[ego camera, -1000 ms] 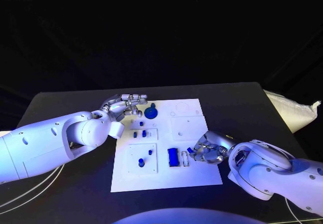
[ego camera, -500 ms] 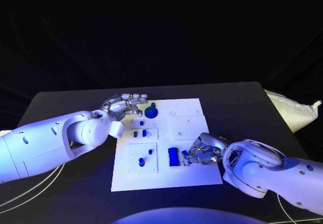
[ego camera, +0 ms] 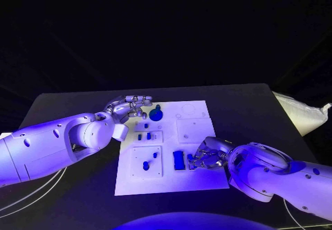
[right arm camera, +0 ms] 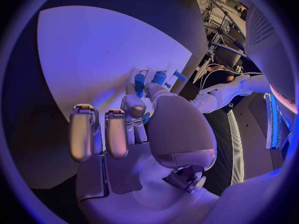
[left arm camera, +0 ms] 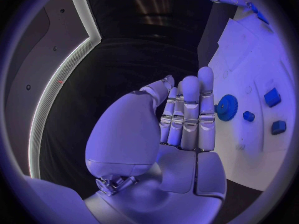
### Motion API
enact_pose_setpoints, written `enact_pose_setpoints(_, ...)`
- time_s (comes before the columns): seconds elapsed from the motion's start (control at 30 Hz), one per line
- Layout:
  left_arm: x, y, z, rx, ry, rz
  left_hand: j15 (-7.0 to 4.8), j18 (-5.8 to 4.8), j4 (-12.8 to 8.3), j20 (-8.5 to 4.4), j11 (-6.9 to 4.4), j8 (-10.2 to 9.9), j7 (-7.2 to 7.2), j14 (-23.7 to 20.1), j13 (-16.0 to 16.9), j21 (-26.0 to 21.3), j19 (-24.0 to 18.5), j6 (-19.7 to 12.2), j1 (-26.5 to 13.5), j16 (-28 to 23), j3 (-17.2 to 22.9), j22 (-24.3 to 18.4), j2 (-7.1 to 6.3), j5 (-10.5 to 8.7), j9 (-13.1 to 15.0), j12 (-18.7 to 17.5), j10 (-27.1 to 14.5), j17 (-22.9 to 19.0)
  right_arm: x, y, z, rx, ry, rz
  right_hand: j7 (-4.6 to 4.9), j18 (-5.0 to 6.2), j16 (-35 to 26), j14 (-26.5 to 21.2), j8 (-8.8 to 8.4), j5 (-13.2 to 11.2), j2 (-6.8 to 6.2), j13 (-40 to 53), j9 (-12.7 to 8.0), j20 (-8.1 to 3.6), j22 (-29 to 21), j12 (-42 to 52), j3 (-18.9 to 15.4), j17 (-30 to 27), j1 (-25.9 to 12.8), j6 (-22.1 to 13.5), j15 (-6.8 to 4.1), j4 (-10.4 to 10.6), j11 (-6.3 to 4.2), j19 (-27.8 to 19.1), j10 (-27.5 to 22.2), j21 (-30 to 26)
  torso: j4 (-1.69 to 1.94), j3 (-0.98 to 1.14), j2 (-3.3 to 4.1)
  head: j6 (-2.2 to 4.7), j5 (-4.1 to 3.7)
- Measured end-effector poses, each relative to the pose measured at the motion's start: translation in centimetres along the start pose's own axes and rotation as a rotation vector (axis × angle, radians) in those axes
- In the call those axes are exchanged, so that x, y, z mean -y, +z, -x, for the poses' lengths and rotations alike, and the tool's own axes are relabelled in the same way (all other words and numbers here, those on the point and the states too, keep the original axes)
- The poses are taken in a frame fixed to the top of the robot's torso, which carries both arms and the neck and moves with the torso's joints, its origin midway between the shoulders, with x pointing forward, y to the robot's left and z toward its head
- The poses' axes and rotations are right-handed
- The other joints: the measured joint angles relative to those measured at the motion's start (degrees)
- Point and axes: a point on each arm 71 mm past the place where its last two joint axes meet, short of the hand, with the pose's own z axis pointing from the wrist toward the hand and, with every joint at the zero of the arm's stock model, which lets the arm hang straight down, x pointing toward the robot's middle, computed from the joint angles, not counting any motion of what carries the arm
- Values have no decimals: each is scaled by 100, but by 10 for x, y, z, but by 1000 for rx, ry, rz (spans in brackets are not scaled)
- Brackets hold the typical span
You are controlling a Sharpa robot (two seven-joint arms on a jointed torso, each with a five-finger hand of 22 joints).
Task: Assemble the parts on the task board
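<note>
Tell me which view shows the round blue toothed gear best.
The left wrist view: the round blue toothed gear is close, its teeth plain, beside the left hand. The head view shows it small, teeth unclear.

R hand (ego camera: pixel 207 154) edged closer to blue block (ego camera: pixel 178 160).

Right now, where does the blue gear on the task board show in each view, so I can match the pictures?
Head view: the blue gear lies near the board's far left corner, just beside the left hand.
Left wrist view: the gear sits just right of that hand's fingers.
Right wrist view: I cannot pick it out.
Shared landmark: the white task board.
</note>
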Motion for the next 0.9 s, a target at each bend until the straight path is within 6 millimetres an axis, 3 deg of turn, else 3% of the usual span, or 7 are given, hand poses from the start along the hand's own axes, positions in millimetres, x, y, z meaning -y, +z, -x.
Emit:
enact_pose_setpoints(0.2, 0, 0, 0, -3, 0, 0, 0, 0, 0, 0, 0, 0, 0, 0, 0, 0, 0, 0, 0, 0, 0, 0, 0, 0, 0, 0, 0, 0, -1, 1, 0, 3, -10, 1, 3, 0, 0, 0, 29, -127, 22, 31, 36, 0, 0, 23, -233, 0, -144, 38, 0, 121, -20, 0, 21, 0, -1, 0, -1, 2, -1)
enact_pose_setpoints(0.53, 0, 0, 0, -5, 0, 1, 1, 0, 0, 0, 0, 0, 0, 1, 0, 0, 0, 0, 0, 0, 0, 0, 0, 0, 0, 0, 0, 1, -1, 0, 0, 8, -24, 4, -16, 0, 0, 0, 29, -1034, 54, 80, 92, 0, 0, 23, -804, -1, -415, 57, 0, 206, -20, 0, 21, 0, 2, 0, -4, -1, -8)
enact_pose_setpoints(0.9, 0, 0, 0, -5, 0, 1, 1, 0, 0, 0, 0, 0, 0, 1, 0, 0, 0, 0, 0, 0, 0, 1, 0, 0, 0, 0, 0, 1, 0, -5, 2, 16, -35, 14, -25, 0, 0, 0, 50, -1075, 66, 123, 107, -21, 1, 83, -868, -2, -427, 66, 0, 203, -41, 20, 42, 0, 0, 7, -5, -7, 1)
